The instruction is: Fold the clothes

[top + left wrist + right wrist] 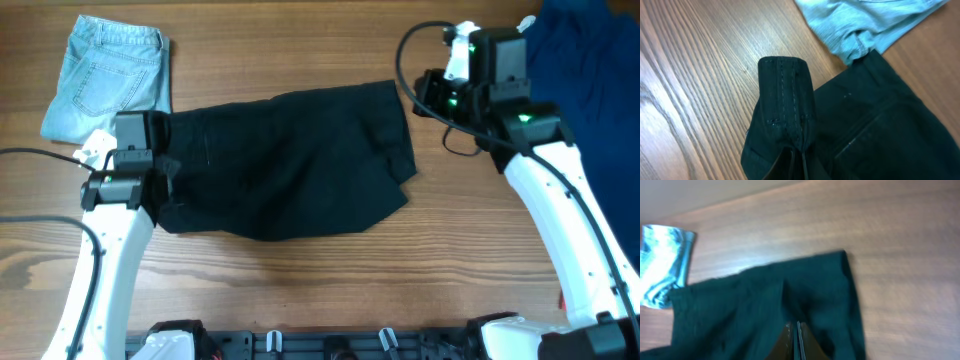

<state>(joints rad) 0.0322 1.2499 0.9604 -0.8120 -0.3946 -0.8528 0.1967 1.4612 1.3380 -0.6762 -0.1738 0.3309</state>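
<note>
Now, left pincer (799, 162) pinching shorts (290, 165) edge

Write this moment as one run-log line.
left fingers: shut on black shorts, left end | right fingers: shut, empty, near black shorts, right end | fold: not yet done

Overhead straight down; wrist views close, low (all share black shorts (290, 160))
</note>
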